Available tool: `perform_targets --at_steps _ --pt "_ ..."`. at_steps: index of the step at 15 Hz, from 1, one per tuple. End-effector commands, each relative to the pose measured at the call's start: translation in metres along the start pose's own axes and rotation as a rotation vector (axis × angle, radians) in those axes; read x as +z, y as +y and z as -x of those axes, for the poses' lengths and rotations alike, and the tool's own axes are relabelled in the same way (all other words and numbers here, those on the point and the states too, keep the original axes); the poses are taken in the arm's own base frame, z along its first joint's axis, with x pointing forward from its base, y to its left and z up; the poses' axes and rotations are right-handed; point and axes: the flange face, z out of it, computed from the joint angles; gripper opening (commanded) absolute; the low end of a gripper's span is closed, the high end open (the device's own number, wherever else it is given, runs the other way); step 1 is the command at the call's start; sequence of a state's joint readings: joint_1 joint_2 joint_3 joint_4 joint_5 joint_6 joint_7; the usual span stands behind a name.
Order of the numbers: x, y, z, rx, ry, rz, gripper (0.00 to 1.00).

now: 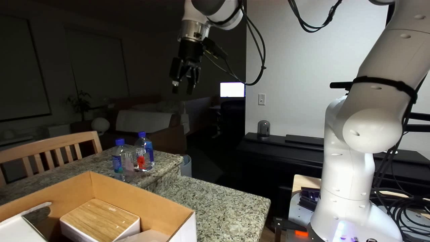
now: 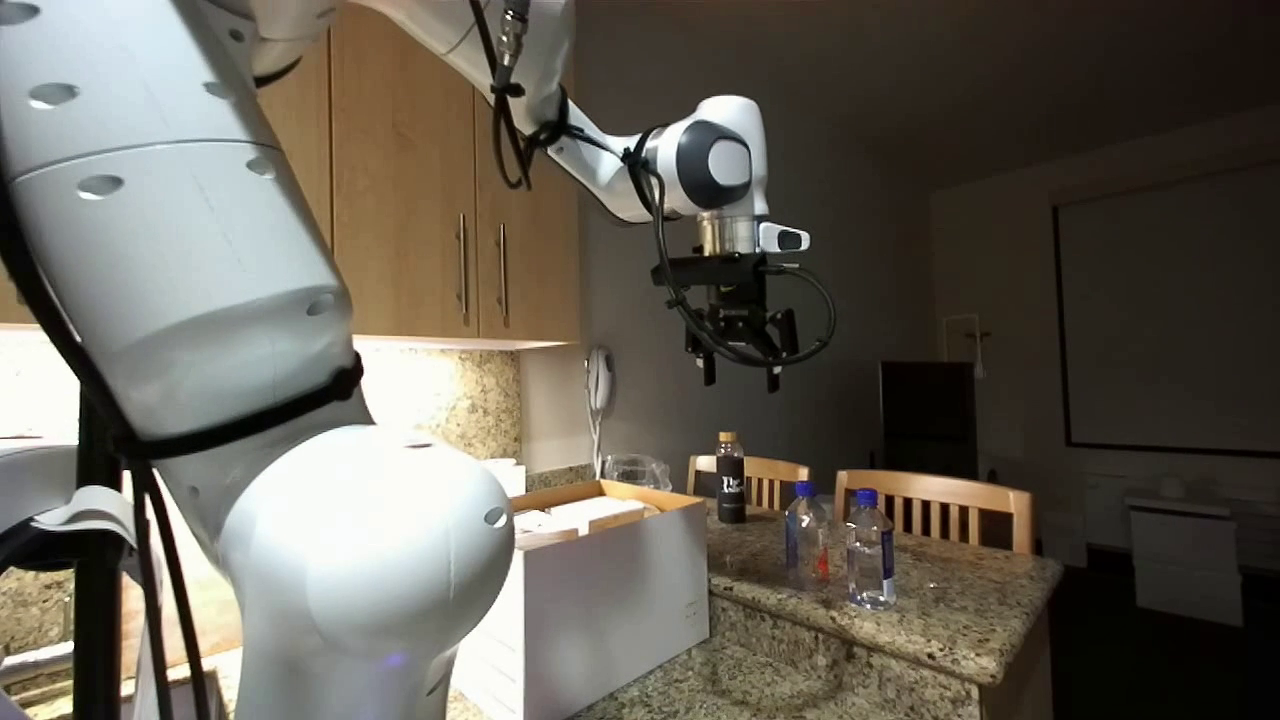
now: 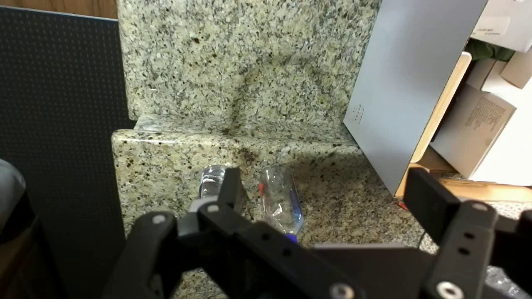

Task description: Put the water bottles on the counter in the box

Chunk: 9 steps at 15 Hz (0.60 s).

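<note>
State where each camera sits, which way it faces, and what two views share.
Exterior view: across the box from the water bottles, facing over the counter; arm and hand show.
Exterior view: beside the arm, facing past it toward wooden chairs; arm and hand show.
Wrist view: on the wrist, facing down at the counter; hand shows, arm doesn't.
Both exterior views share water bottles, box, hand.
</note>
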State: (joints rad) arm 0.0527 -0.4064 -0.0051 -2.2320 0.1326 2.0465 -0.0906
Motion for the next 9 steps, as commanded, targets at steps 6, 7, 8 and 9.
perform_targets --at_steps 6,7,8,9 --pt "0.042 0.006 -0.116 0.097 -0.036 0.008 1.00" --pt "0.046 0.006 -0.127 0.115 -0.031 0.037 1.00" --pt "0.050 0.008 -0.139 0.131 -0.036 0.057 1.00" --pt "0.055 0.009 -0.147 0.136 -0.049 0.090 1.00"
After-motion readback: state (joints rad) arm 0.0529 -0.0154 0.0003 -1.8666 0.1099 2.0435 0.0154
